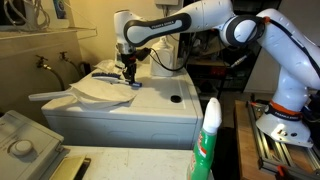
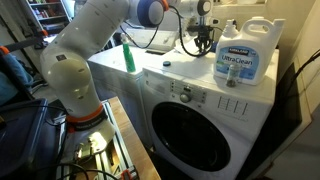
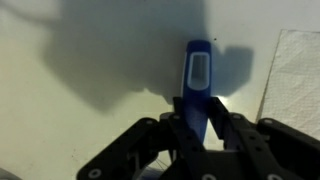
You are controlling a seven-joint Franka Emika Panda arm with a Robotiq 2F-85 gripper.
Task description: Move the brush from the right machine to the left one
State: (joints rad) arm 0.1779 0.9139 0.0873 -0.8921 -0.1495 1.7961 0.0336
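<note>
The brush (image 3: 198,72) has a blue handle with a pale inset. It lies lengthwise between my fingers in the wrist view, just over a white machine top (image 3: 90,120). My gripper (image 3: 198,125) is shut on the handle's near end. In an exterior view my gripper (image 1: 128,72) points down over the white machine top (image 1: 165,100), with the blue brush (image 1: 133,86) at its tips next to a white cloth (image 1: 100,86). In both exterior views the gripper (image 2: 203,38) is near the back of the machine. The bristles are hidden.
A green spray bottle (image 1: 208,140) stands on the neighbouring machine, and it also shows in an exterior view (image 2: 128,57). A large detergent jug (image 2: 240,55) stands on the front-loading washer (image 2: 200,125). A textured white towel (image 3: 300,70) lies beside the brush. A water valve (image 1: 45,63) is nearby.
</note>
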